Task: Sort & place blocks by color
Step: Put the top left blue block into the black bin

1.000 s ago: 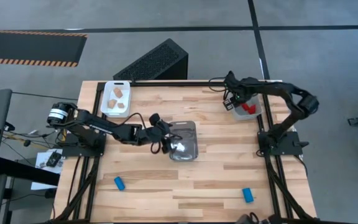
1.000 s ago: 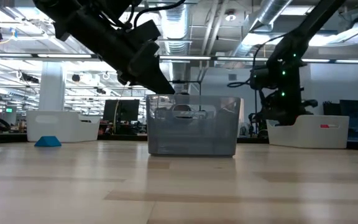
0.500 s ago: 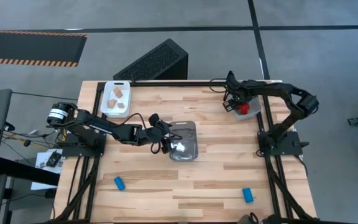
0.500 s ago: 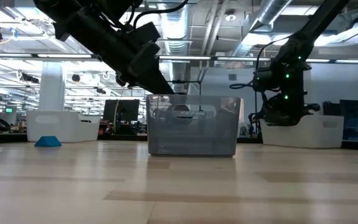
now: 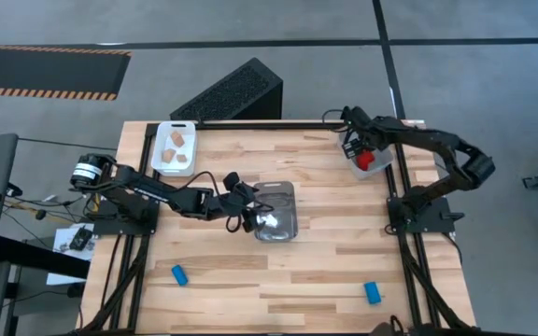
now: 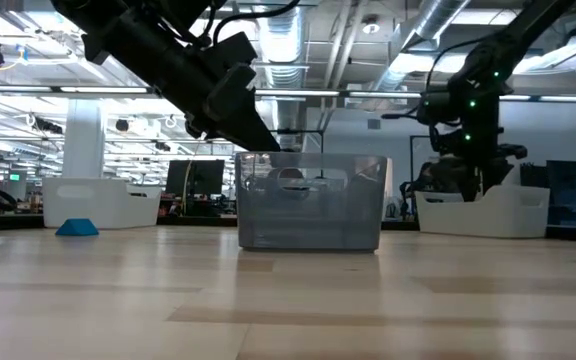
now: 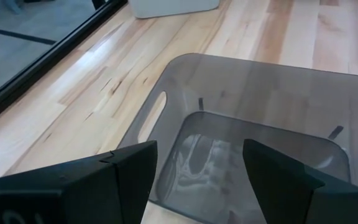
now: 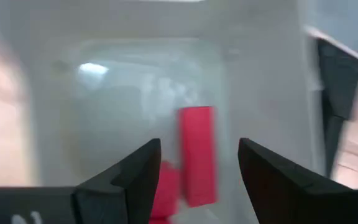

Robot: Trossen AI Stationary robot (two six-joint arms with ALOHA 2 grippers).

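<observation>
Two red blocks [image 5: 364,161] lie in the white tray [image 5: 382,169] at the table's far right; the right wrist view shows them [image 8: 197,155] on its floor. My right gripper [image 5: 353,147] [image 8: 199,146] hovers open above them. My left gripper [image 5: 247,209] [image 7: 199,149] hangs open over the left end of the empty clear grey tray [image 5: 284,191] [image 7: 241,68] at mid-table. Three light wood blocks [image 5: 177,147] rest in the white tray [image 5: 157,149] at the far left. One blue block [image 5: 179,274] lies near left, another blue block [image 5: 372,292] near right.
A black perforated box [image 5: 232,93] stands just beyond the far edge. In the low view the grey tray [image 6: 308,200] stands at the middle, a white tray [image 6: 103,203] to its left and the other white tray [image 6: 483,212] to its right. Bare wood lies between the two blue blocks.
My right gripper has risen a little over the white tray, opening wider, and that arm's elbow has swung outward to the right. My left arm has kept still over the grey tray.
</observation>
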